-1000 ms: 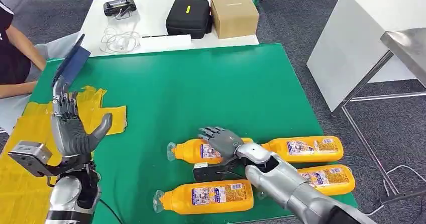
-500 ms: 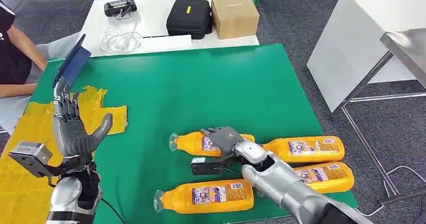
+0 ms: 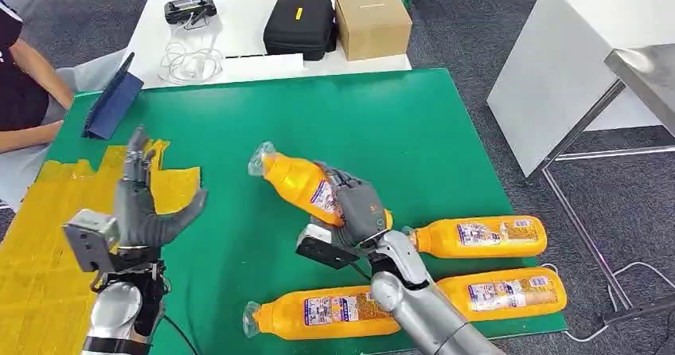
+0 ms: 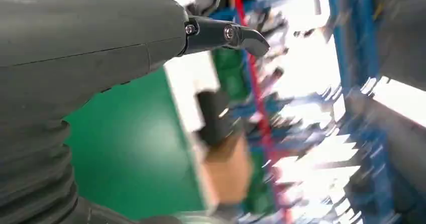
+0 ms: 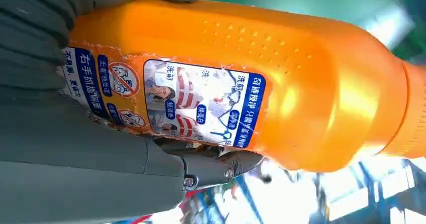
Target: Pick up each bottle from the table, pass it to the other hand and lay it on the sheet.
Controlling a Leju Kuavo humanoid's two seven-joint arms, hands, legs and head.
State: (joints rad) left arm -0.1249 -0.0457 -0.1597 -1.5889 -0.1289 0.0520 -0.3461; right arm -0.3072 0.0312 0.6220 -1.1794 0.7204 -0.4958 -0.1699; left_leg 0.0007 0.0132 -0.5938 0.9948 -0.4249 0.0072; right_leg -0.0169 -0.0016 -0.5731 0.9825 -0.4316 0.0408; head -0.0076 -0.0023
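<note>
Above green table [image 3: 414, 124]: orange plastic bottle with printed label [image 3: 298, 181] gripped in right hand [image 3: 357, 210], tilted, clear cap up-left. Left hand [image 3: 143, 208] raised over yellow sheet [image 3: 40, 251], fingers spread, seemingly empty.

An orange bottle [image 3: 298, 182] with a blue, white and red label and a clear cap sits in the grey right hand [image 3: 358, 212] over a green table [image 3: 334, 124], with a yellow sheet [image 3: 48, 236] at left.
</note>
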